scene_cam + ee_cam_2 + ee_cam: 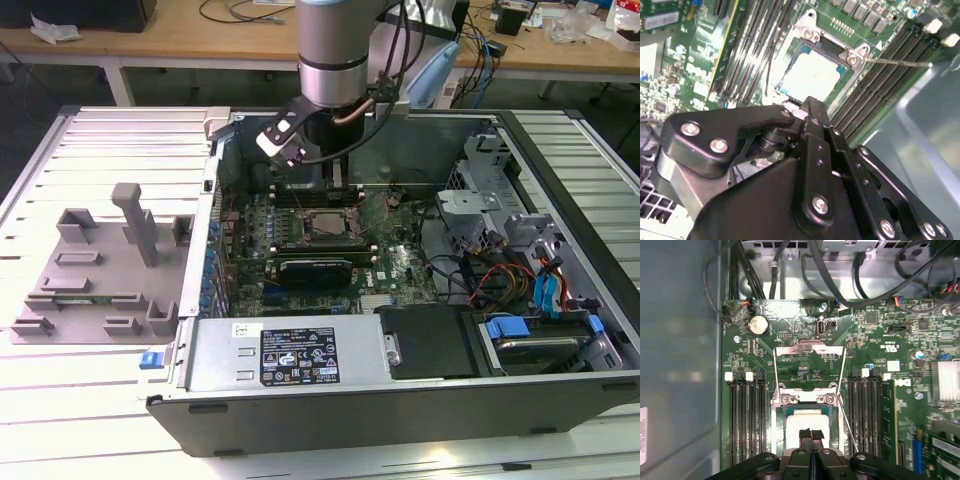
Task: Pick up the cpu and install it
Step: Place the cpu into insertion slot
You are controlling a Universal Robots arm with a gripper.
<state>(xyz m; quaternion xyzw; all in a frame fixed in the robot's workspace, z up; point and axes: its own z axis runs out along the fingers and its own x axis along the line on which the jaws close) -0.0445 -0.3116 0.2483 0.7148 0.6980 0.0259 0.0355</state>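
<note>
First wrist view looked straight down past the end effector [811, 434], and from where I stood its two black fingers [805, 436] were pressed together with only a hairline seam between them, gripping nothing that I could see. Directly under those tips lay the cpu [799, 419], its pale silver top sitting flat inside the socket [781, 405] on the green motherboard [880, 340]; whether the tips touched the chip I could not tell. The socket's metal retaining frame [810, 351] stood swung open beyond the chip, and a thin wire lever [849, 427] slanted along one side. Rows of dark memory slots [747, 420] flanked the socket on both sides, and a round coin battery [758, 325] sat further off near the board's edge. In the exterior view the silver-grey arm [335, 50] came down nearly vertical from above, its wrist poised over the rear half of the open computer case [400, 405], with a small white-faced camera block [283, 140] jutting from it toward the exterior view's left. The case lay on its side on a white slatted surface [90, 400]. Beside it, on the exterior view's left, sat a grey plastic fixture [100, 270] with upright blocks. Behind everything ran a wooden surface [200, 35] strewn with cables.
</note>
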